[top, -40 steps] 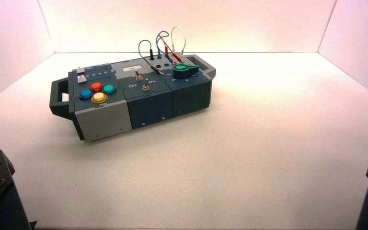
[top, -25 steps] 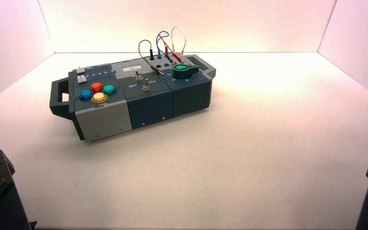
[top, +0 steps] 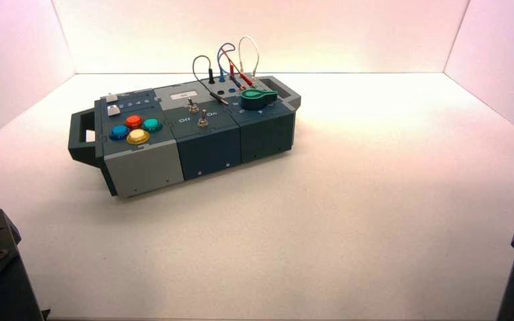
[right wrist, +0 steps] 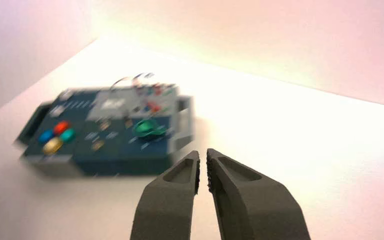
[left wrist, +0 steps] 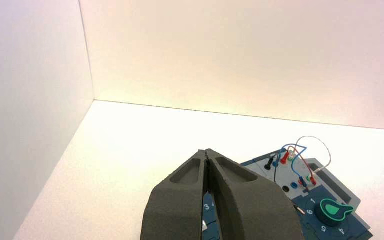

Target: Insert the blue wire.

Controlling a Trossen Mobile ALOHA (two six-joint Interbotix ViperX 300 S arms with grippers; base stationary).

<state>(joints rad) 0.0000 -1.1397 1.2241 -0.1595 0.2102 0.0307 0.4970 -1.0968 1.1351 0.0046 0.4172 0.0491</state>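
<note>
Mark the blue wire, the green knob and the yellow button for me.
Blue wire (left wrist: 294,145): left wrist view, on its arched cable.
Green knob (left wrist: 332,209): left wrist view, on its top.
Yellow button (top: 138,136): high view, on its cap.

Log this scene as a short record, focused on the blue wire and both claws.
Blue wire: one plug upright in the back row of sockets
Wire's other plug: loose, lying across the front row
Blue front socket: empty
Green knob: on the box's right part
Left claw: near left corner, shut, empty
Right claw: near right corner, slightly open, empty
Task status: insertion not yet done
</note>
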